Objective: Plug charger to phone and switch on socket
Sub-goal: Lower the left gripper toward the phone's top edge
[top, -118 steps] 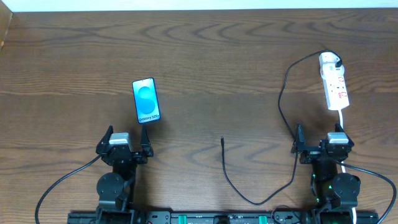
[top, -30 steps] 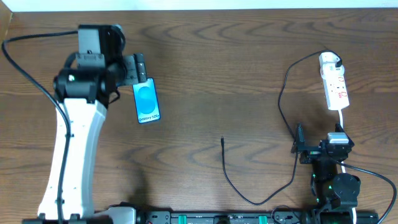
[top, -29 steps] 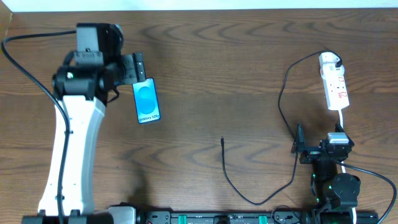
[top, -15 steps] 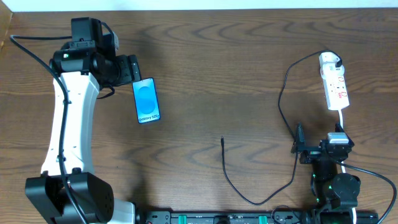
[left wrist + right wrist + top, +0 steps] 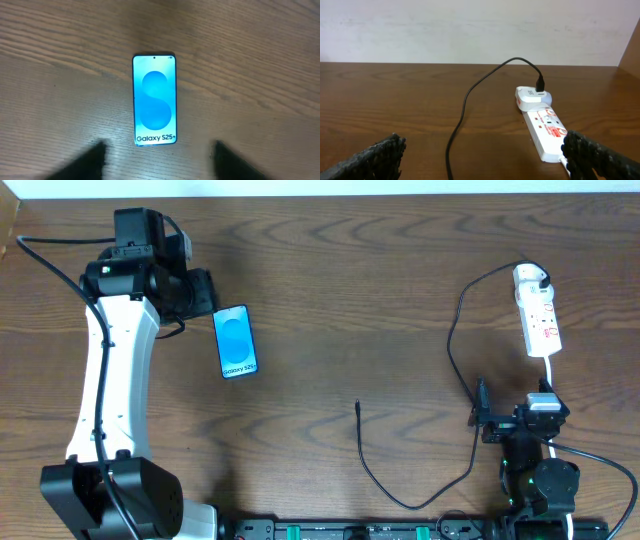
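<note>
The phone [image 5: 236, 342] lies flat at the left of the table, its blue screen up with "Galaxy S25+" at its near end; it fills the middle of the left wrist view [image 5: 154, 100]. My left gripper [image 5: 207, 292] is partly open and empty, hovering just left of the phone's far end; in its own view [image 5: 160, 147] the phone sits just beyond the blurred fingertips. The charger cable [image 5: 452, 330] runs from a white adapter [image 5: 530, 277] on the socket [image 5: 540, 320] to its plug tip [image 5: 358, 406], loose at mid-table. My right gripper [image 5: 513, 420] rests open near the front edge, facing the socket [image 5: 545, 131].
The socket's white cord [image 5: 551, 372] runs back toward the right arm's base. The black cable [image 5: 465, 102] loops across the wood between the right gripper and the adapter [image 5: 531, 96]. A pale wall stands beyond the table's far edge.
My left arm has risen from its rest at the front edge and reached out to the phone, its fingers closing partway in the last second. The right arm, cable and socket have not moved.
</note>
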Robot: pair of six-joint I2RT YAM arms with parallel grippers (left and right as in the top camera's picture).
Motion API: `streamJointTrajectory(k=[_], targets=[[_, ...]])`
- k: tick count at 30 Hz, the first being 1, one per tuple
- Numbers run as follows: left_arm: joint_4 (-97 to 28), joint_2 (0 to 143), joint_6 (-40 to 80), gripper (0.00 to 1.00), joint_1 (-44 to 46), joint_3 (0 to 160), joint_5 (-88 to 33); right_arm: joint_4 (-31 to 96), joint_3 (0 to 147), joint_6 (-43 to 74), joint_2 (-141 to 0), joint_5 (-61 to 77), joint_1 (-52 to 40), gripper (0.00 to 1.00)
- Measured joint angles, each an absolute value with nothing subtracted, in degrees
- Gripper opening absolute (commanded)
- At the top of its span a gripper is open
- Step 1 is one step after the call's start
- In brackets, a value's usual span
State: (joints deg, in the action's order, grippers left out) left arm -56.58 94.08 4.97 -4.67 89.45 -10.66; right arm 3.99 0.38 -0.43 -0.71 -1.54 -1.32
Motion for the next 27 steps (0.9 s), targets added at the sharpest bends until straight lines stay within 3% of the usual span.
streamJointTrajectory(k=[13,27], targets=[[-59.6,95.1,10.8,0.98,-1.7,89.5,-5.6,4.0,0.4,-0.4,-0.7,-1.5,-1.3,0.99],[-55.7,110.6,13.0,0.98,-1.7,89.6,-6.3,4.0,0.4,-0.4,-0.7,-1.5,-1.3,0.99]])
